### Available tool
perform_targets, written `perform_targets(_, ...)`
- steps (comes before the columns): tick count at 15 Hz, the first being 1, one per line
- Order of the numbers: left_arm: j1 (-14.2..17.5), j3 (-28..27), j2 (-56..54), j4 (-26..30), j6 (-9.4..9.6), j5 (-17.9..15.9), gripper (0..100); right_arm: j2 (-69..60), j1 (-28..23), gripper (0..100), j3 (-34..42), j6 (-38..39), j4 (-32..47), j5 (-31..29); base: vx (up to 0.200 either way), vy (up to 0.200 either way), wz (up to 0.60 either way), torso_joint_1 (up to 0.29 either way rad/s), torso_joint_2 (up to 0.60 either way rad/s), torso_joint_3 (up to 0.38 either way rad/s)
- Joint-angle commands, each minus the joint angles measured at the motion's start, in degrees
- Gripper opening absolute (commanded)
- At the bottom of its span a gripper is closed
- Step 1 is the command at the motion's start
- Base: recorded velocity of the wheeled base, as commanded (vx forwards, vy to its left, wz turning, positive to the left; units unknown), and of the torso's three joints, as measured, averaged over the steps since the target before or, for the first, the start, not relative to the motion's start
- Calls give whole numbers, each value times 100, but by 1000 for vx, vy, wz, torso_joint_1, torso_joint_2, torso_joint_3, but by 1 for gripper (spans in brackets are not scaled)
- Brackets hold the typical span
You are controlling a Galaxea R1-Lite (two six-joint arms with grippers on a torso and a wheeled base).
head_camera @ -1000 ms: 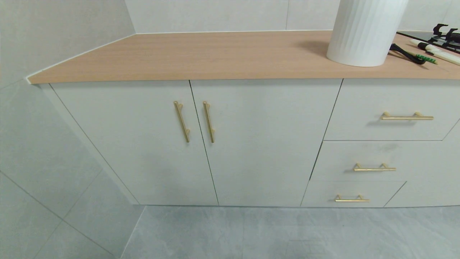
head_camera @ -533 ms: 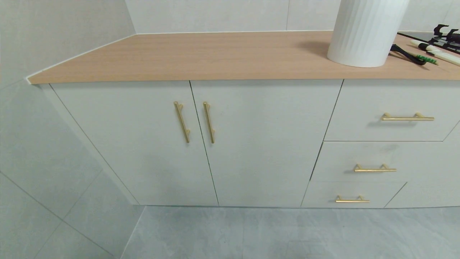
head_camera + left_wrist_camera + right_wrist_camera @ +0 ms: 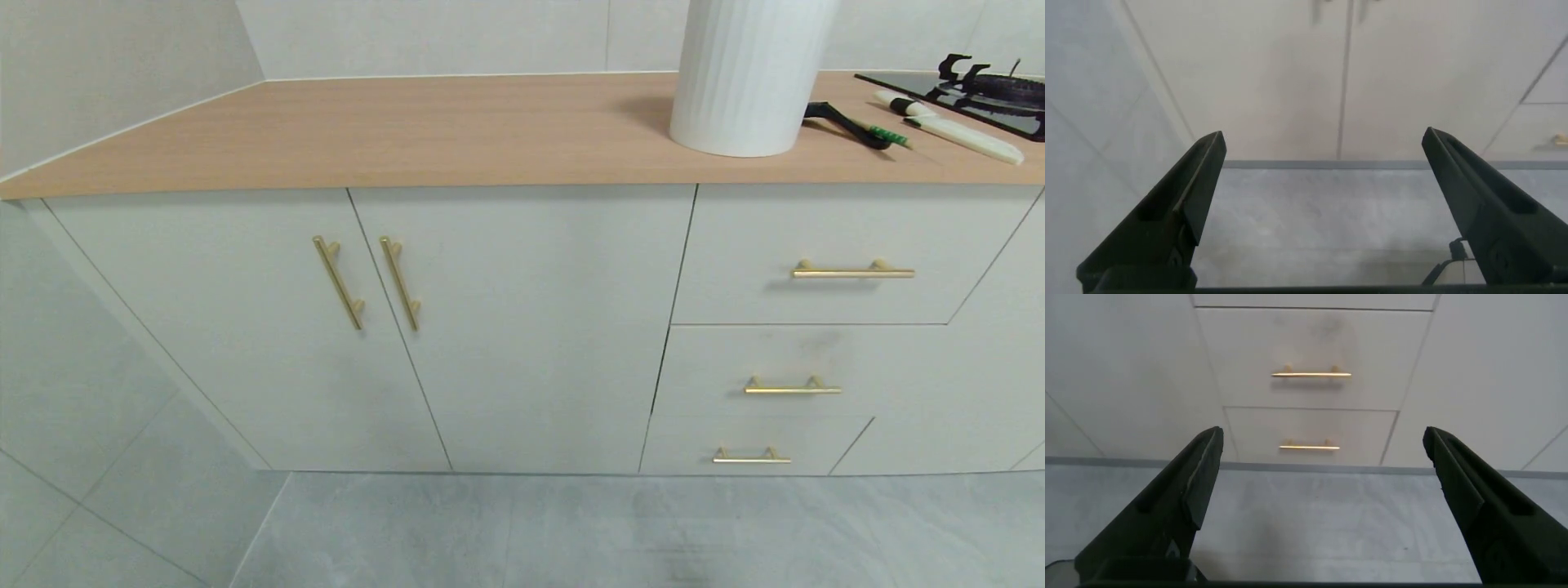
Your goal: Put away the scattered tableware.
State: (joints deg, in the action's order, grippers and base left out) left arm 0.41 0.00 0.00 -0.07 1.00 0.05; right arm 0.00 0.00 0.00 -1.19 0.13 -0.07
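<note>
On the wooden countertop at the far right lie scattered utensils: a black-handled tool, a green-handled one and a cream knife. A tall white ribbed container stands beside them. My left gripper is open, held low in front of the cabinet doors above the floor. My right gripper is open too, facing the lower drawers, with nothing between its fingers.
Below the counter are two cabinet doors with gold handles and three drawers with gold handles. A black stove sits at the far right. Grey tiled floor and a tiled wall at left.
The whole head view has shifted left in the picture, so the camera has turned or moved right; the stove and utensils show more fully. Nothing on the counter has moved.
</note>
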Motion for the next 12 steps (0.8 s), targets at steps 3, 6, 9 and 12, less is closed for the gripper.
perform_targets(3, 2, 0, 9, -10, -38, 4, 100, 9, 0, 100, 0, 5, -5, -1, 0, -200, 0, 4, -1, 7)
perform_targets(6, 2, 0, 9, -10, -91, 4, 100, 9, 0, 100, 0, 5, -5, -1, 0, 0, 0, 0, 0, 0)
perform_targets(9, 2, 0, 9, -10, -91, 4, 100, 9, 0, 100, 0, 5, -5, -1, 0, 0, 0, 0, 0, 0)
perform_targets(12, 2, 0, 9, -1, -91, 4, 100, 9, 0, 100, 0, 14, -5, -10, 0, 0, 0, 0, 0, 0)
